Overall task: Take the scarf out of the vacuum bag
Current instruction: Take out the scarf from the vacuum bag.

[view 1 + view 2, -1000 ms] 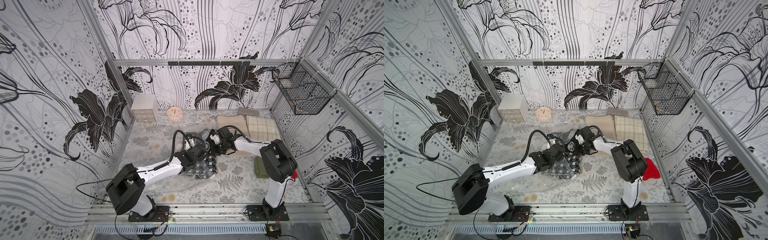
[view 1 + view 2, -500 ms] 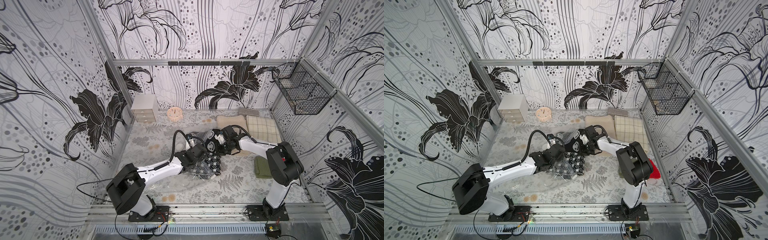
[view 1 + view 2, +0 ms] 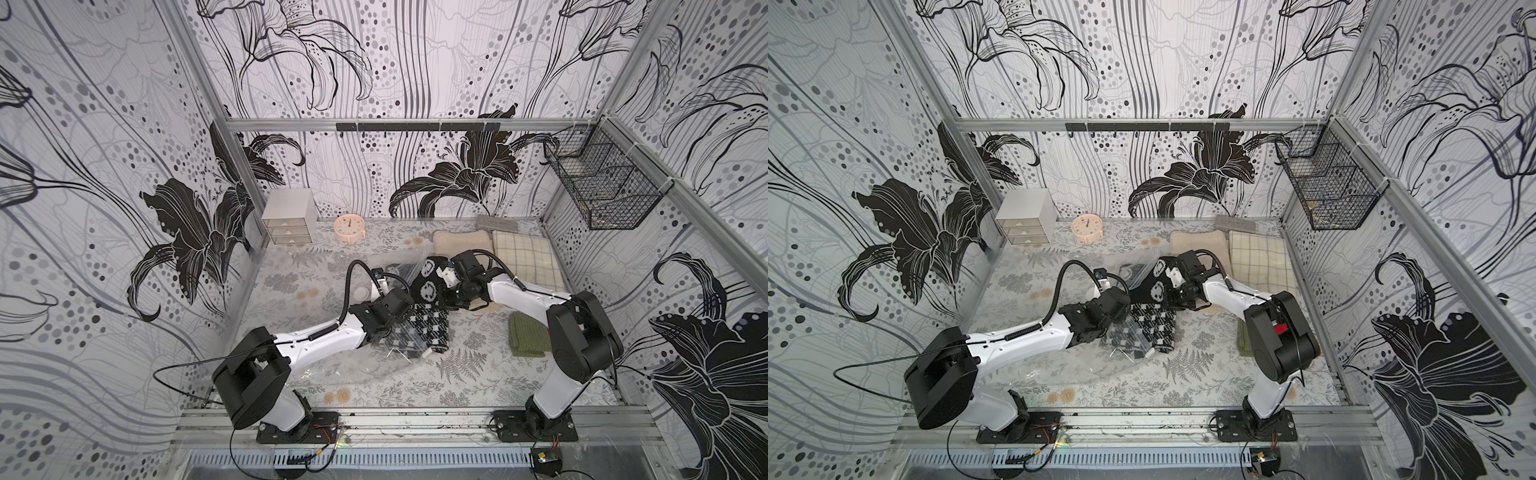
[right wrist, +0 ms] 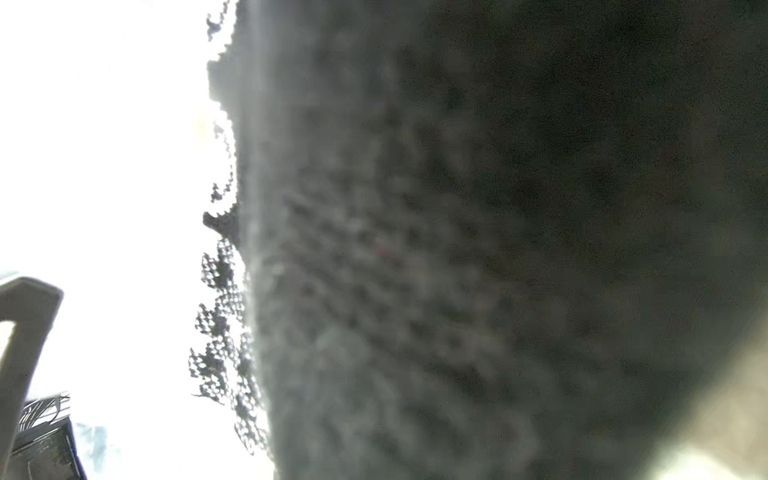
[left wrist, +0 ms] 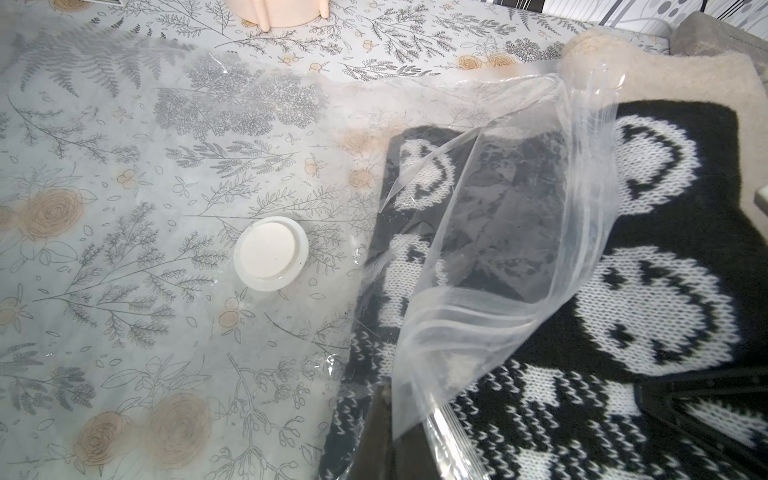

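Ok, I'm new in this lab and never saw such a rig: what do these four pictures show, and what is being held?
A robot's left arm and right arm stand on a rail at the edge of a table with a floral cover. Each ends in a pinching gripper. The top views come from two cameras overhead; the other two come from cameras on the arms' wrists. The right gripper is shut on a black and white knitted scarf and holds part of it up; its wrist view shows only blurred knit. The left gripper is shut, apparently pinching the zip edge of the clear vacuum bag, whose round white valve lies flat. The scarf is partly out of the bag. Nearby: a green knitted cloth, a checked cloth, a clock and a drawer unit.
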`<state>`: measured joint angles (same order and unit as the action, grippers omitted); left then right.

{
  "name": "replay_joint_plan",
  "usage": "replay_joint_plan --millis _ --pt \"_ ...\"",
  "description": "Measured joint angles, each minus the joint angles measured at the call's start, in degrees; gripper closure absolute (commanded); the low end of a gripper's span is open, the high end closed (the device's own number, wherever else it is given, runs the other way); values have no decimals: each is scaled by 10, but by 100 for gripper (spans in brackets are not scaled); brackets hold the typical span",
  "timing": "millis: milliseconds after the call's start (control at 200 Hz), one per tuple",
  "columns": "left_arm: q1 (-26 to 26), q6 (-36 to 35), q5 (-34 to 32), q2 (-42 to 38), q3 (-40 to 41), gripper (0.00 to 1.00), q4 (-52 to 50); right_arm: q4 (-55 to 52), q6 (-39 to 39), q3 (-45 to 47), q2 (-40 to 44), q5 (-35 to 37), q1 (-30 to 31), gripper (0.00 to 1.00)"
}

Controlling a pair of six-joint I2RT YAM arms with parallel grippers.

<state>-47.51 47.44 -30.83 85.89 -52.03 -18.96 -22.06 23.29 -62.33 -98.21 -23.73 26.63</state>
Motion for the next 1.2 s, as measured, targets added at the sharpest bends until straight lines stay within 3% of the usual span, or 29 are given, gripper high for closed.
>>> replay_joint_plan --millis 1202 --pt "0 -4 -2 -18 0 100 5 37 16 48 39 17 -5 100"
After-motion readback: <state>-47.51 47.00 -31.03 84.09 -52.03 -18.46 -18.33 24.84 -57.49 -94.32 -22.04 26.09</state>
